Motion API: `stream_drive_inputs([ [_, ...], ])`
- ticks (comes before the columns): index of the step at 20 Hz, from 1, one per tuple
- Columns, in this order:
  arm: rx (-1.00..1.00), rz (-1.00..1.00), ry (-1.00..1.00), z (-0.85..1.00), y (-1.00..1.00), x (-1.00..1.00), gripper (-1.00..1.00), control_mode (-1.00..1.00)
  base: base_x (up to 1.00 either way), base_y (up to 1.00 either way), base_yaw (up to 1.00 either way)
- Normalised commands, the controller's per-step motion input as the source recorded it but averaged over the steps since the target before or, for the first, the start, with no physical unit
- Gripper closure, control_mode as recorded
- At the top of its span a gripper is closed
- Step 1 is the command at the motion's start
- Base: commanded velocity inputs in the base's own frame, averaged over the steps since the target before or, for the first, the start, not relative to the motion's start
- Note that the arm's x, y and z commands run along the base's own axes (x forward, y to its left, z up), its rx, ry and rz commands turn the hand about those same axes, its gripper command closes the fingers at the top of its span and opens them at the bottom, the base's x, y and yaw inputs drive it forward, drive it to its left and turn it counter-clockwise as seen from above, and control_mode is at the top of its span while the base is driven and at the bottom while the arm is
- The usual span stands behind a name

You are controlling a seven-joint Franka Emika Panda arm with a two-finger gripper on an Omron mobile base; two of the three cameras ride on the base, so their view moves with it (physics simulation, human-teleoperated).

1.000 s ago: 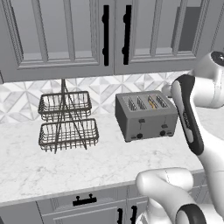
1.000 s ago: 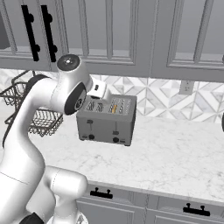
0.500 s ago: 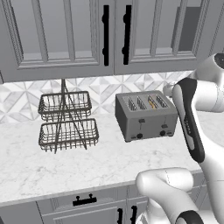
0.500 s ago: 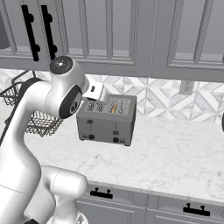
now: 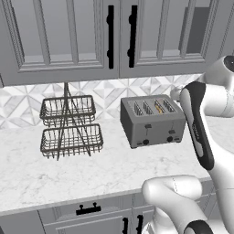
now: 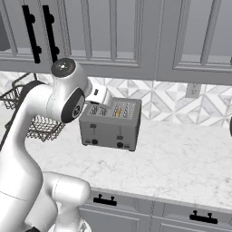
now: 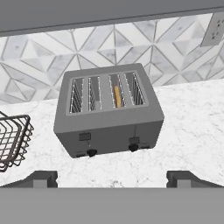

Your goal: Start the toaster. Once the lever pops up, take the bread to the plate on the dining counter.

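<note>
Raised above and in front of the toaster (image 7: 109,111), looking down on its slotted top. Hand (image 7: 112,178) spread wide, holding and touching nothing, one dark fingertip (image 7: 41,178) at each lower side of the hand view. Left to right on the marble table (image 5: 91,176): one two-tier wire basket rack (image 5: 69,125), one four-slot toaster with one bread (image 7: 117,96) slice upright in the third slot.

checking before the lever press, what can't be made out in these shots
- Bread: just its top edge shows in the toaster slot; the slot walls hide the rest.
- Lever height: the levers are too small to judge in the base views.
- Wire basket rack: cut off by the hand view's left edge.
</note>
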Motion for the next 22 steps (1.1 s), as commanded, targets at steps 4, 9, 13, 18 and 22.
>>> stream_drive_inputs([
  [4, 0.00, 0.00, 0.00, 0.00, 0.00, 0.00, -1.00, -1.00, 0.00, 0.00, 0.00],
  [9, 0.00, 0.00, 0.00, 0.00, 0.00, 0.00, -1.00, -1.00, 0.00, 0.00, 0.00],
  [13, 0.00, 0.00, 0.00, 0.00, 0.00, 0.00, -1.00, -1.00, 0.00, 0.00, 0.00],
  [18, 0.00, 0.00, 0.00, 0.00, 0.00, 0.00, -1.00, -1.00, 0.00, 0.00, 0.00],
  [22, 0.00, 0.00, 0.00, 0.00, 0.00, 0.00, -1.00, -1.00, 0.00, 0.00, 0.00],
])
